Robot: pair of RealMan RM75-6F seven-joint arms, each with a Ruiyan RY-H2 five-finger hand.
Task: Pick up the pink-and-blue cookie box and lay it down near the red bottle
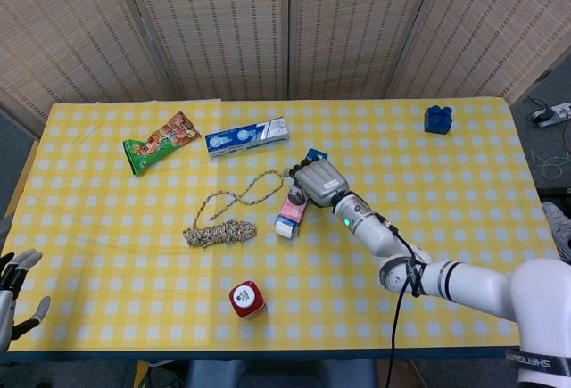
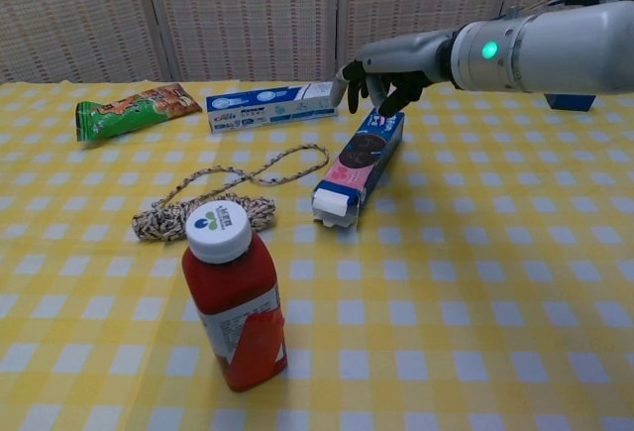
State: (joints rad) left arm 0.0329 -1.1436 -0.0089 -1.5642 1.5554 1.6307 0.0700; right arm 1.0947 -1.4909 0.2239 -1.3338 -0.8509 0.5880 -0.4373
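The pink-and-blue cookie box (image 1: 292, 210) (image 2: 360, 164) lies flat mid-table, its white end toward me. My right hand (image 1: 318, 180) (image 2: 384, 70) hovers over the box's far end with its fingers curled and pointing down; it holds nothing. In the head view it hides the middle of the box. Near the table's front edge the red bottle (image 1: 247, 299) (image 2: 234, 298) with its white cap stands upright, in front and to the left of the box. My left hand (image 1: 12, 296) hangs off the front left corner, fingers apart and empty.
A coiled rope (image 1: 227, 219) (image 2: 213, 203) lies left of the box, behind the bottle. Farther back are a blue toothpaste box (image 1: 246, 136) and a green snack bag (image 1: 159, 141). A blue block (image 1: 437, 119) sits at the back right.
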